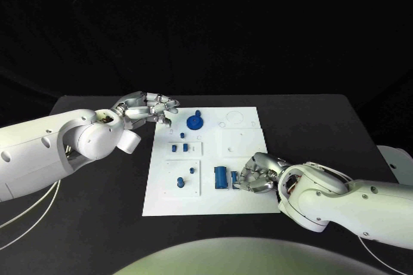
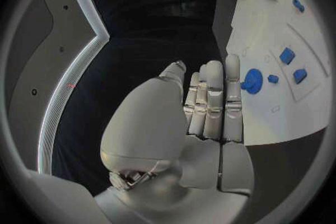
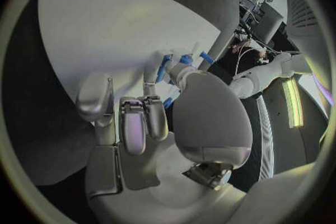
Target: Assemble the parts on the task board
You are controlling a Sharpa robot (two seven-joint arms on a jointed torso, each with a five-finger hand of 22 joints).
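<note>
The white task board (image 1: 206,194) lies in the middle of the black table. A blue round knob part (image 1: 195,121) stands near its far edge, also in the left wrist view (image 2: 252,80). My left hand (image 1: 148,108) hovers by the board's far left corner, fingers straight and side by side (image 2: 210,101), holding nothing. My right hand (image 1: 258,172) hovers over the board's near right part with fingers curled. Its fingertips appear near a small blue piece (image 1: 234,178) beside a blue cylinder (image 1: 221,177). Blue pieces (image 3: 164,67) show past its fingers; I cannot make out a grip.
Two small blue parts (image 1: 179,148) sit in a recess left of the board's centre, two more in a recess nearer me. Round and square empty recesses (image 1: 237,117) mark the board's far right. Bare black table (image 1: 327,126) surrounds the board.
</note>
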